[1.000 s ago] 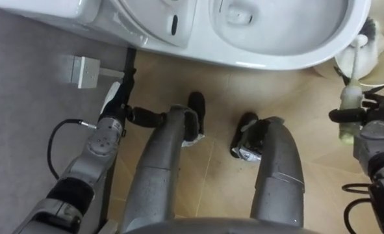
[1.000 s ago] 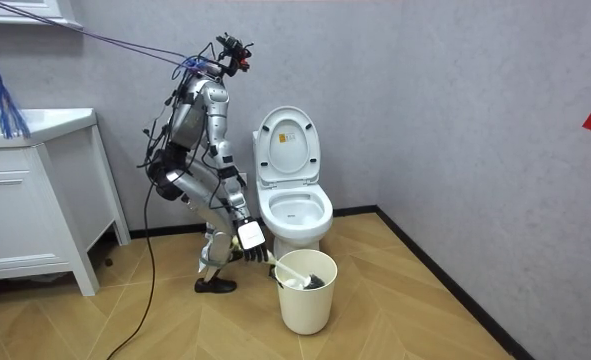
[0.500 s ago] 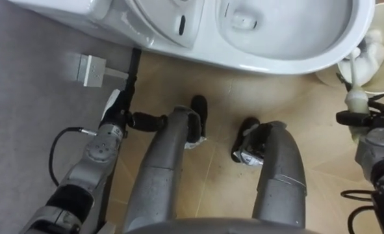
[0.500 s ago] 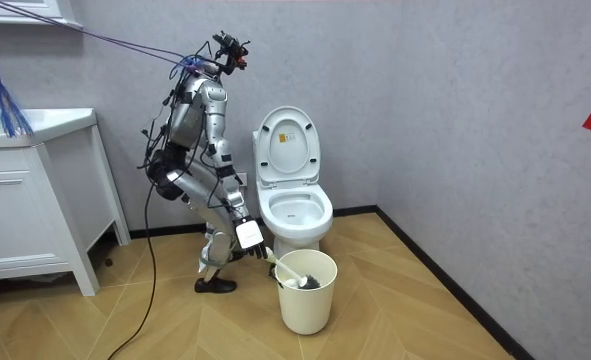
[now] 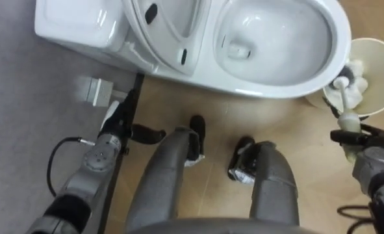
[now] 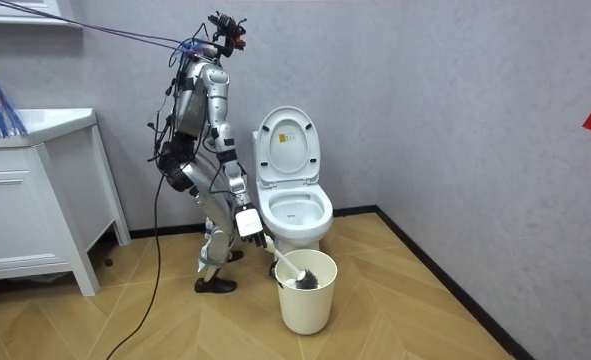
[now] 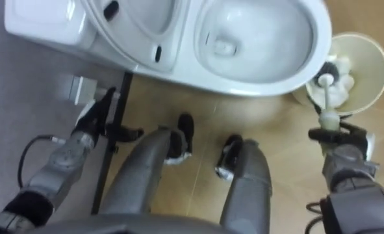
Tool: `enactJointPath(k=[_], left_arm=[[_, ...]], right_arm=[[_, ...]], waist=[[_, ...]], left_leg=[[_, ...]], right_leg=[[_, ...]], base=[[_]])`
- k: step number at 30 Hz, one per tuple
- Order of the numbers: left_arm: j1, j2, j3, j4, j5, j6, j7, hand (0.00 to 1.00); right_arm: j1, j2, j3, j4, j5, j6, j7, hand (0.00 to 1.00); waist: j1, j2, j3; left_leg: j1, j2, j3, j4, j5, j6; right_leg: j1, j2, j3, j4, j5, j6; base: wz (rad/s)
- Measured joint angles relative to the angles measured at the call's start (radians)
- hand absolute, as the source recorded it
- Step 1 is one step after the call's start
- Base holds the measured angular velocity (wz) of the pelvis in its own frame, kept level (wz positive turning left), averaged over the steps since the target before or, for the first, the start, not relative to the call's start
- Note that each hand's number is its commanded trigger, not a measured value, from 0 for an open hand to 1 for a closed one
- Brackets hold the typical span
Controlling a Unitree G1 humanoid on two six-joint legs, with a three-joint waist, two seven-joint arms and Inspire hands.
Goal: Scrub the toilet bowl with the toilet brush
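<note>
The toilet bowl lies open from above, its lid raised; the bin stands just beside its right rim.

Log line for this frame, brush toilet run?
right hand: shut on brush, head in bin | left hand: open, at side | toilet: lid up

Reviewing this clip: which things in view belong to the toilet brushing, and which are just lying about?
Part of the job:
- toilet, lid up
- brush, handle gripped in the right hand, head down in the bin

Just there:
- white cabinet
- small white box on the wall
- left hand, open and idle beside that box
</note>
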Motion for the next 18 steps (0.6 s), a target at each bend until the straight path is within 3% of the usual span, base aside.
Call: enactJointPath(k=[3, 5, 7, 8, 12, 14, 18], left_arm=[[0.01, 0.001, 0.002, 0.009, -0.002, -0.001, 0.001, 0.0], [0.04, 0.001, 0.03, 0.008, 0.014, -0.008, 0.003, 0.0], [0.069, 0.001, 0.057, 0.006, 0.024, -0.01, 0.004, 0.0], [0.093, 0.001, 0.082, -0.002, 0.034, -0.01, 0.004, 0.0], [0.214, 0.0, 0.161, -0.035, 0.08, -0.017, 0.015, 0.0], [0.275, -0.002, 0.188, -0.064, 0.096, -0.03, 0.028, 0.0], [0.347, -0.013, 0.236, -0.083, 0.144, -0.059, 0.039, 0.0]], right_arm=[[0.02, 0.016, -0.002, 0.002, 0.019, 0.001, 0.0, 1.0], [0.039, 0.034, -0.004, -0.005, 0.063, 0.001, 0.004, 1.0], [0.063, 0.041, -0.023, -0.005, 0.08, 0.001, 0.022, 1.0], [0.092, 0.047, -0.059, -0.005, 0.088, -0.002, 0.029, 1.0], [0.189, 0.069, -0.106, -0.007, 0.116, -0.015, 0.034, 1.0], [0.234, 0.089, -0.131, -0.016, 0.112, -0.024, 0.035, 1.0], [0.314, 0.116, -0.162, -0.063, 0.116, -0.031, 0.036, 1.0]], waist=[[-0.009, -0.007, 0.0005], [-0.013, -0.027, 0.0005], [-0.017, -0.029, -0.0009], [-0.023, -0.03, -0.0046], [-0.04, -0.046, -0.0342], [-0.047, -0.058, -0.0403], [-0.062, -0.067, -0.0388]], left_leg=[[0.067, 0.0, -0.001, -0.024, -0.002, -0.002], [0.142, 0.001, 0.004, -0.066, -0.004, -0.005], [0.197, 0.004, -0.005, -0.094, -0.002, -0.009], [0.236, 0.003, -0.011, -0.119, 0.001, -0.012], [0.382, 0.003, -0.012, -0.214, 0.005, -0.016], [0.451, -0.001, -0.009, -0.253, 0.005, -0.016], [0.57, -0.01, -0.014, -0.312, 0.004, -0.019]], right_leg=[[0.071, 0.003, -0.009, -0.03, -0.002, 0.003], [0.14, 0.006, -0.007, -0.062, -0.003, 0.008], [0.206, 0.02, -0.018, -0.109, 0.004, 0.013], [0.252, 0.026, -0.029, -0.145, 0.012, 0.016], [0.416, 0.055, -0.044, -0.281, 0.044, 0.035], [0.488, 0.06, -0.049, -0.332, 0.05, 0.042], [0.616, 0.073, -0.053, -0.425, 0.063, 0.055]], base=[[0.06], [-0.05], [0.04], [0.09], [0.04], [0.0], [0.02]])
